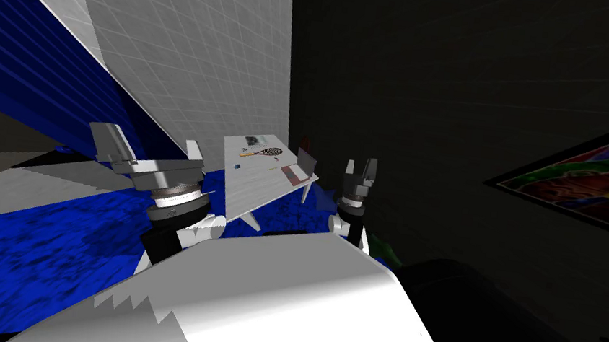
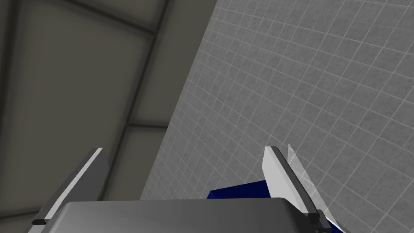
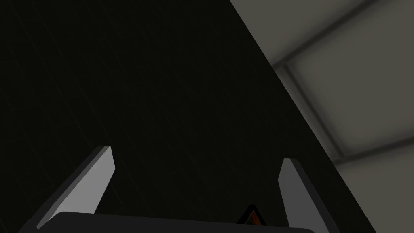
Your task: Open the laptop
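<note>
The laptop (image 1: 298, 168) lies small and far off at the right end of a white table (image 1: 257, 188) ahead of me. A dark panel rises from its reddish flat part. Both arms are raised in front of my chest, well short of the table. My left gripper (image 1: 147, 140) is open with nothing between its fingers, and its wrist view also shows the left gripper (image 2: 184, 149) open against a grey tiled wall. To the right of the table's near end, my right gripper (image 1: 361, 163) is open and empty; the right gripper (image 3: 196, 153) faces a dark wall.
A racket-like item (image 1: 267, 152), a paper (image 1: 251, 141) and small bits lie on the table. Blue patterned floor (image 1: 31, 255) spreads between me and the table. A blue slatted surface (image 1: 30, 81) runs along the left. On the dark right wall hangs a colourful picture (image 1: 607, 177).
</note>
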Controlling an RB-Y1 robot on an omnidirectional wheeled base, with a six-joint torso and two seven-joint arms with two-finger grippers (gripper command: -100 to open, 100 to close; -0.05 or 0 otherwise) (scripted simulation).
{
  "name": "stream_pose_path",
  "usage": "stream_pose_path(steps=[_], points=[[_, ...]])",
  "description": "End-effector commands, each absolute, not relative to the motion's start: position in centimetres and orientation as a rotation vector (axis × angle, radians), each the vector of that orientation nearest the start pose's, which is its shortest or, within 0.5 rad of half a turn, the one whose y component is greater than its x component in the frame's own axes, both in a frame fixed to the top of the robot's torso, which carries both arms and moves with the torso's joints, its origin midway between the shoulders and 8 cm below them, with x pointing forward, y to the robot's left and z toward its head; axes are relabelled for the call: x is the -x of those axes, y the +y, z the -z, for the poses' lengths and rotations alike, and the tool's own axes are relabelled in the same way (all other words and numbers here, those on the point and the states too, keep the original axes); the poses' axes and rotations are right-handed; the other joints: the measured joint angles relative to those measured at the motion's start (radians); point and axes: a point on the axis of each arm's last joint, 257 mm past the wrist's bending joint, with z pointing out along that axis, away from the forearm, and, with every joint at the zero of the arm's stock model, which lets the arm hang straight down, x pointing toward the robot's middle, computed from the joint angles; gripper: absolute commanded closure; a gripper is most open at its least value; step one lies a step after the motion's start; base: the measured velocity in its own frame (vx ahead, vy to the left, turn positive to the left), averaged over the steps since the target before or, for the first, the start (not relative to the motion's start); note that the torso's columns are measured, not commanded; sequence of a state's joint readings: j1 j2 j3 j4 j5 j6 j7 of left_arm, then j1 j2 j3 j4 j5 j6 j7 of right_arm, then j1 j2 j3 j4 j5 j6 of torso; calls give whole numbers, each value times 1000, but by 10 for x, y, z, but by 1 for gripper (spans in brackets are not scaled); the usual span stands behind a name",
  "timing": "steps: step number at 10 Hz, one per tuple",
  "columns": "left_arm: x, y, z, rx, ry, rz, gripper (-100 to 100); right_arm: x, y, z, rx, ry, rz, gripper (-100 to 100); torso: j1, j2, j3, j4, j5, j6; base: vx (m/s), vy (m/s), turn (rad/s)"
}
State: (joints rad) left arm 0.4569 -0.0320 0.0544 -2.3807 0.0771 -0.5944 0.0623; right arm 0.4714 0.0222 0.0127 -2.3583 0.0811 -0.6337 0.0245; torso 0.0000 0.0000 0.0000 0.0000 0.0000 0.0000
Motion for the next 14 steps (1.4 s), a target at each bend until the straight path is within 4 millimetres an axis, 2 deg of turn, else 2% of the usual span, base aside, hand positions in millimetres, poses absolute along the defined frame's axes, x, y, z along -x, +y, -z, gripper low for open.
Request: stream_pose_path(steps=[1,9,10,11,14], points=[[-298,296,-96,540,360,1415,0,-303,-255,-88,-424,480,-1296,0,0,41,-82,41,0,0,0,0,0],[-298,296,-96,540,360,1415,0,-303,-254,-88,-424,480,-1296,0,0,618,-1234,617,0,0,0,0,0],[-298,296,-96,540,360,1415,0,-305,-252,-85,-414,504,-1322,-100,0,691,-1382,691,0,0,10,-14,81],[-298,296,-96,540,360,1415,0,-308,-251,-82,-413,520,-1345,-100,-1,725,-1451,724,0,0,10,-34,117],[-298,296,-96,541,360,1415,0,-317,-255,-68,-447,553,-1447,-100,-1,737,-1476,737,0,0,17,-63,155]])
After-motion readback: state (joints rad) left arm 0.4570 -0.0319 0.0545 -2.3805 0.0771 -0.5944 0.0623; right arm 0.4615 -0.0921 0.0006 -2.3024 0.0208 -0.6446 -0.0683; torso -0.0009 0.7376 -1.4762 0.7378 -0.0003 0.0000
